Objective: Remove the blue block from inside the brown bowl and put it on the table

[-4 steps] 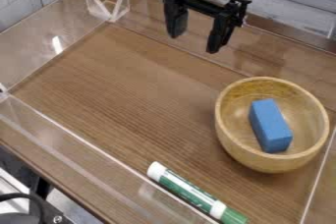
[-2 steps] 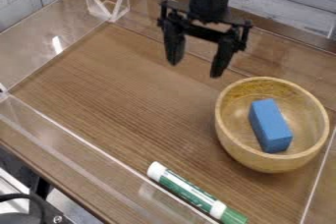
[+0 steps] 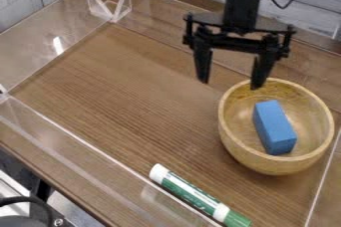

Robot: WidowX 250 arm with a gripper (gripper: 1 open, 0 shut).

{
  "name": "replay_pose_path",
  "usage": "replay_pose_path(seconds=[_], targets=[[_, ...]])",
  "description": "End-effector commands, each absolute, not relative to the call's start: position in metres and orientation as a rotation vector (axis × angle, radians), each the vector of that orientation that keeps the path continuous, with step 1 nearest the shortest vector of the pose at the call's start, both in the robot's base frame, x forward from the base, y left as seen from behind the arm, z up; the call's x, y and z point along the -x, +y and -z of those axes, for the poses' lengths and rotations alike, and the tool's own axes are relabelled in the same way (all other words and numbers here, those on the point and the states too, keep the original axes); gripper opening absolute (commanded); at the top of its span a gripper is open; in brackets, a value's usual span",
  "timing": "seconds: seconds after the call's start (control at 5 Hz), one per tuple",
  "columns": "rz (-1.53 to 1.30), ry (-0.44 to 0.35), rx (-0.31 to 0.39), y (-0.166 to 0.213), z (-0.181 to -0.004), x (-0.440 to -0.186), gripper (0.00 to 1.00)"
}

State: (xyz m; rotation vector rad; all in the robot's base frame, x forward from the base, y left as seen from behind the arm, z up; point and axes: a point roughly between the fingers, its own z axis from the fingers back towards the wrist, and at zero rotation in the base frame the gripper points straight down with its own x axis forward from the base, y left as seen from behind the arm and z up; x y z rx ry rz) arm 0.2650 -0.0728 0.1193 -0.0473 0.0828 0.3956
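Observation:
The blue block (image 3: 274, 126) lies inside the brown bowl (image 3: 237, 131), which rests on the table (image 3: 120, 87) at the right. My gripper (image 3: 233, 70) hangs just above and behind the bowl's left rim, pointing down. Its two black fingers stand wide open with nothing between them. The right finger (image 3: 262, 68) is over the bowl's back rim, the left one over bare wood.
A white-and-green marker (image 3: 193, 193) lies near the front edge. Clear acrylic walls (image 3: 54, 42) run along the table's sides, with a small clear bracket (image 3: 107, 7) at the back left.
The open gripper has moved right and lower, from the back middle of the table to just above the bowl's left rim. Block, bowl and marker have stayed put.

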Motion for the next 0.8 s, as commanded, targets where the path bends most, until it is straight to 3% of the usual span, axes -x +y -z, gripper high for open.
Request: replay_pose_path(seconds=[0.0, 0.6], targets=[[-0.522, -0.005, 0.101, -0.087, -0.137, -0.266, 1.0], [-0.567, -0.01, 0.131, -0.103, -0.114, -0.268, 1.0]])
